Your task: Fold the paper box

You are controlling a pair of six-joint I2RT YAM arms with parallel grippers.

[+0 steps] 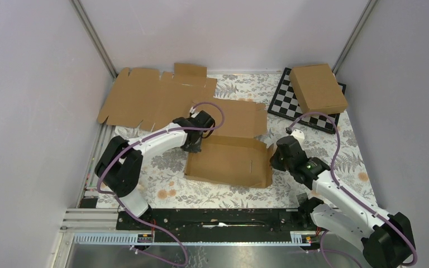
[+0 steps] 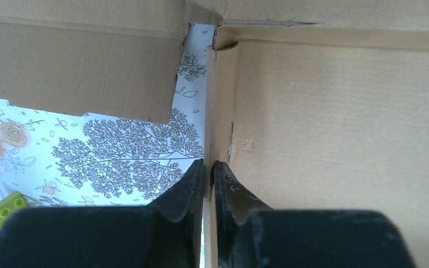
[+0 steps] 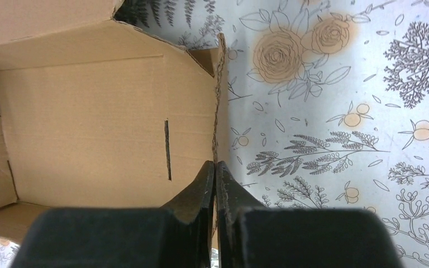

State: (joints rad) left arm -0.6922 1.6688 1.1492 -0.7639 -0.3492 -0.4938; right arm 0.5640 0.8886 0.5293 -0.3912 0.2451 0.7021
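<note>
The paper box (image 1: 229,162) lies open — left claw (image 2: 209,167) and right claw (image 3: 216,167) each pinch a side wall.

Top external: fixed high, above and behind the arms (image 1: 145,142), tilted down and forward; distant and wide, taking in the whole flowered counter (image 1: 167,187) and the paper box (image 1: 229,162).
Left wrist: mounted on the left arm, looking out along the left hand (image 2: 208,170); very close to the box's left side wall and far corner.
Right wrist: mounted on the right arm, looking out past the right hand (image 3: 216,167); very close to the box's right side wall.
Shared, all three: the box and the flowered cloth beside it.
Shared, wrists: the same box, seen from opposite ends.
</note>
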